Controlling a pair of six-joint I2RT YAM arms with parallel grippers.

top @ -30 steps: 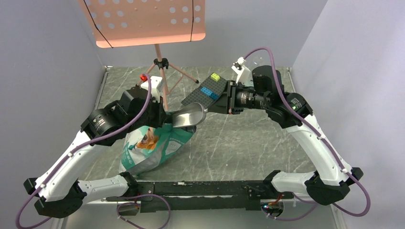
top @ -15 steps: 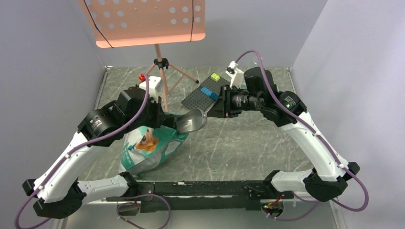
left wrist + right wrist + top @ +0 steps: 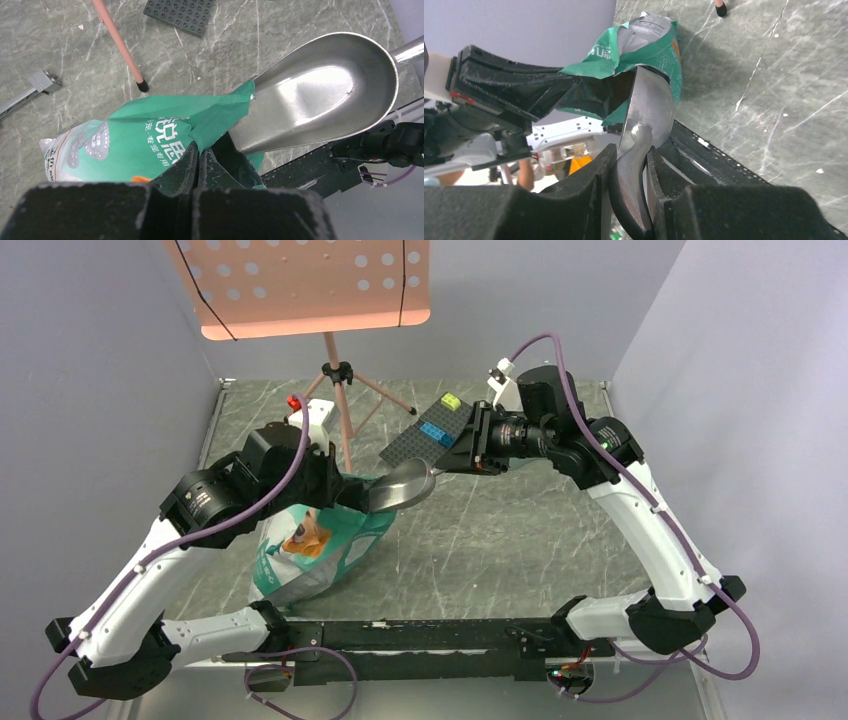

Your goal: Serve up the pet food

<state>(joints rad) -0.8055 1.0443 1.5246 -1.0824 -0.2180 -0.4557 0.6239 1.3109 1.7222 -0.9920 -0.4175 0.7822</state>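
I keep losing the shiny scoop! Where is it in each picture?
Top external: metal scoop in the middle, at the green bag mouth.
Left wrist: metal scoop fills the upper right, tip at the green bag opening.
Right wrist: metal scoop in the middle, edge-on, handle in the right gripper.
Shared landmark: the green bag.

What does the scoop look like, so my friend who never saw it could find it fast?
Find the big peach music stand at the back of the table, then drop down to the green bag with a dog on it. The scoop pokes at the bag's open top, its handle pinched in the right gripper. It is the only shiny silver thing there.
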